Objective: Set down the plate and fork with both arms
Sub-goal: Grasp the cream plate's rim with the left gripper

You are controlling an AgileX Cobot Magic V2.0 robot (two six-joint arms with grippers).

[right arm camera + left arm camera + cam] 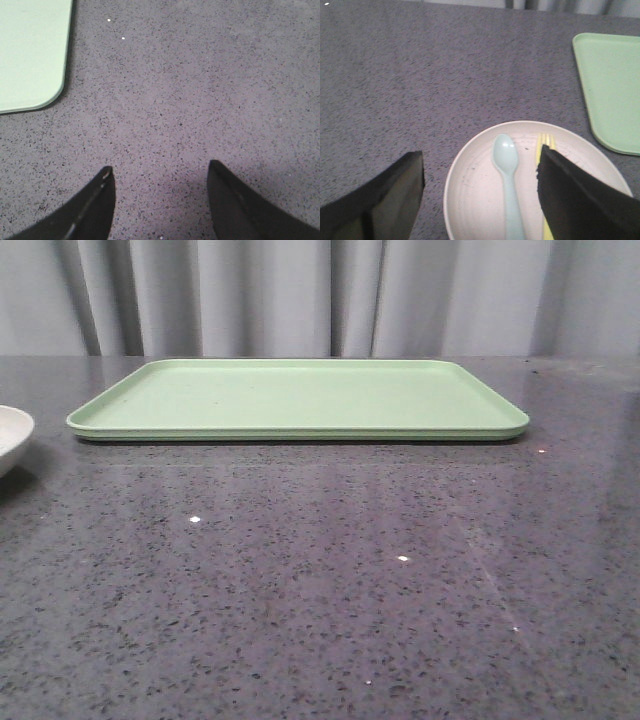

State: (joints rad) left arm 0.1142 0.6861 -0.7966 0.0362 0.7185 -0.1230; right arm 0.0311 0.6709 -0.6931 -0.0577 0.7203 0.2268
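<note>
A: Front view: where's the plate (12,435)?

B: At nine o'clock of the tray (300,398), on the bench (320,580).

A: Left wrist view?

B: Left gripper (480,192) spread over the plate (475,190); fork (544,145) and spoon (507,165) lie inside. The plate looks stiff, slick and breakable: take its rim. The fork looks light: pinch its handle.

A: Right wrist view?

B: Right gripper (160,200) spread over bare bench.

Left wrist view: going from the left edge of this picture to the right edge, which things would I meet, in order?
Left tool finger → blue spoon lying in the plate → yellow fork, partly hidden by the other finger → green tray.
</note>
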